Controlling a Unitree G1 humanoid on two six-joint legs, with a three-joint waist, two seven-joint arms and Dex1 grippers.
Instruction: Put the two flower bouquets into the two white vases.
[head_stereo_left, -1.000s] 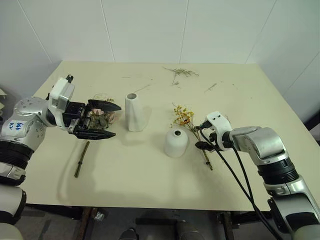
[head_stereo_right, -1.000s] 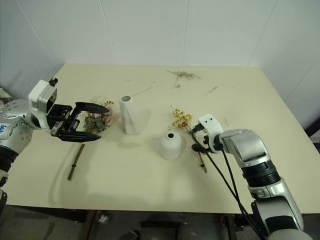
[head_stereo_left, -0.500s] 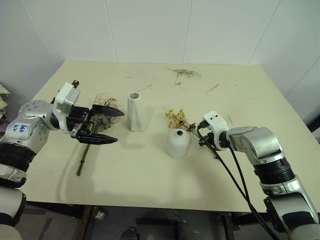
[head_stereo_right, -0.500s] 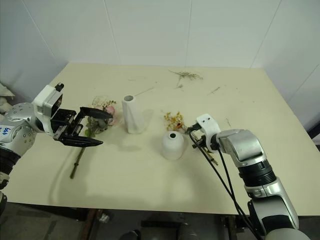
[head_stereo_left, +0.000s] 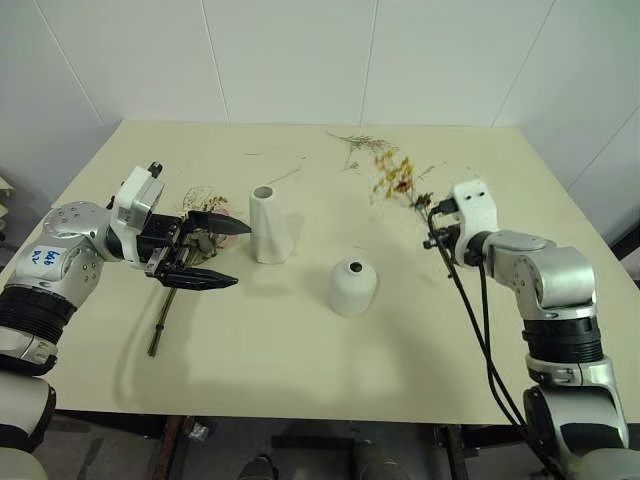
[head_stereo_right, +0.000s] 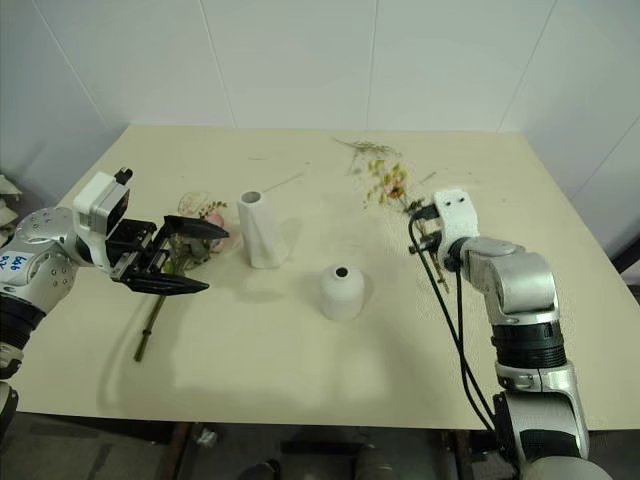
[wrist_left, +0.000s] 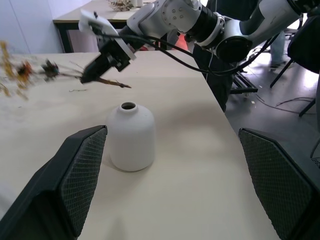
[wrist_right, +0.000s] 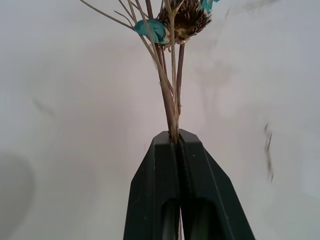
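Blue handwriting on the left arm is unreadable; left tool (head_stereo_left: 205, 252) gapes, right tool (wrist_right: 177, 142) pinches yellow bouquet (head_stereo_left: 392, 178).

loose dried twigs (head_stereo_left: 362, 143) on the far side of the cream table (head_stereo_left: 300, 350)

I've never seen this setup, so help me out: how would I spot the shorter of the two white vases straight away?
Start at the cream table and find the tall vase standing near its middle. The short vase sits nearer the table's front edge, toward the right gripper. Unlike its slim, tapered neighbour, it is a squat rounded dome with one small dark hole on top.
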